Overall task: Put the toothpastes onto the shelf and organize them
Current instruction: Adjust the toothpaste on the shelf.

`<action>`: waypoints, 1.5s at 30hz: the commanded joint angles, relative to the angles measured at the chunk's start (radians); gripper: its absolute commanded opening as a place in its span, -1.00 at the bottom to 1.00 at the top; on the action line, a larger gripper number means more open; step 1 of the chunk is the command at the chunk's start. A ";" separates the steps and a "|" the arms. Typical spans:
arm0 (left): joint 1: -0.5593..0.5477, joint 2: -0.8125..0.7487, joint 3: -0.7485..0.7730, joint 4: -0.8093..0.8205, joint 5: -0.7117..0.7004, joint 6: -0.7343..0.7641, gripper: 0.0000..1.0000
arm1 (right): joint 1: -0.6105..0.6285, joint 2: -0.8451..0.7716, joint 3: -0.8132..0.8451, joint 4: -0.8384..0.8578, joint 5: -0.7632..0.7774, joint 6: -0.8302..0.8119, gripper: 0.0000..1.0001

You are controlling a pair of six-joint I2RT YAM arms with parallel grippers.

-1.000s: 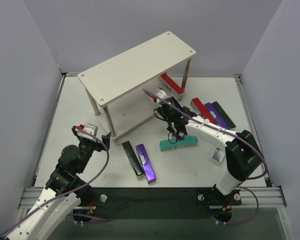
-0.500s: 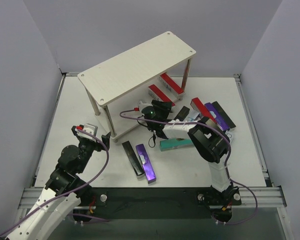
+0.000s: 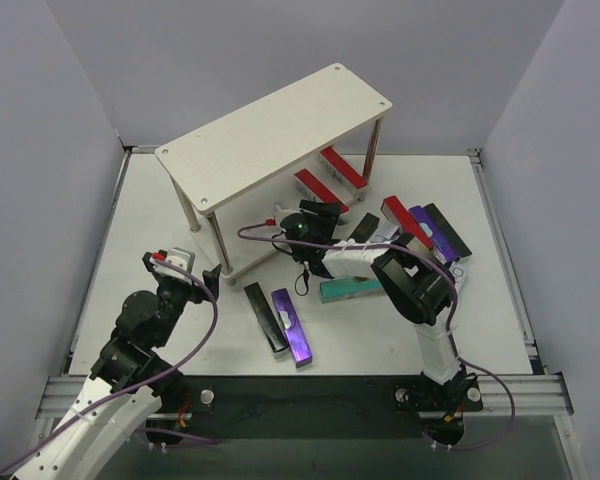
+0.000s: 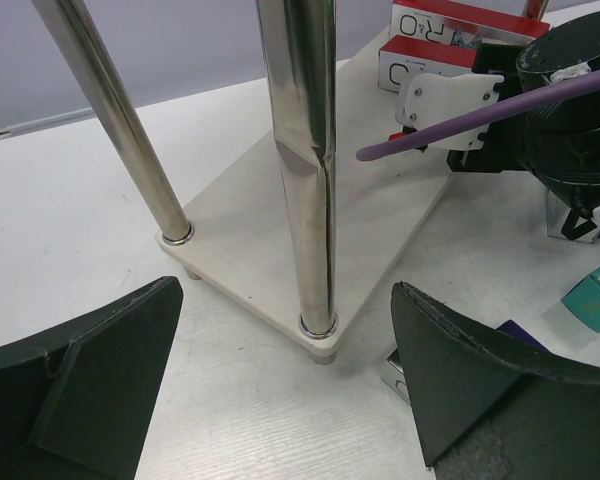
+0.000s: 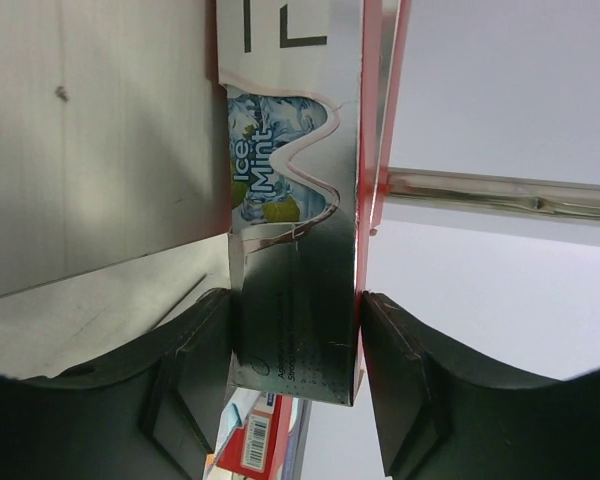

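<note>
The shelf (image 3: 275, 135) stands at the back; its lower board (image 4: 320, 240) fills the left wrist view. One red toothpaste (image 3: 343, 167) lies on the lower tier. My right gripper (image 3: 317, 213) is opening around a second red toothpaste (image 3: 310, 186) beside it at that tier; in the right wrist view the carton (image 5: 295, 250) sits between both fingers of the gripper (image 5: 295, 340). Both cartons' white ends show in the left wrist view (image 4: 430, 62). My left gripper (image 4: 290, 400) is open and empty at the shelf's near corner leg (image 4: 305, 170).
Loose cartons lie on the table: teal (image 3: 355, 289), black (image 3: 265, 316) and purple (image 3: 291, 325) in front of the shelf, black (image 3: 364, 228), red (image 3: 404, 220), purple (image 3: 429, 228) and black (image 3: 448, 230) to the right. Grey walls enclose the table.
My right arm folded and swung left, carrying the red toothpaste in under the shelf's top board next to the other red carton. The left arm has not moved.
</note>
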 commanded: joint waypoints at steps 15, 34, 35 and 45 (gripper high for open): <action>0.005 -0.007 0.004 0.048 0.007 -0.005 0.95 | 0.023 -0.063 0.077 -0.286 -0.076 0.122 0.25; 0.005 -0.002 0.004 0.051 0.025 -0.007 0.95 | 0.031 -0.365 0.051 -0.585 -0.253 0.567 0.60; 0.005 -0.004 0.004 0.051 0.025 -0.007 0.95 | 0.022 -0.388 0.019 -0.617 -0.281 0.610 0.59; 0.005 -0.008 0.007 0.057 0.056 -0.024 0.95 | -0.230 -0.735 -0.252 -0.380 -0.847 1.125 0.64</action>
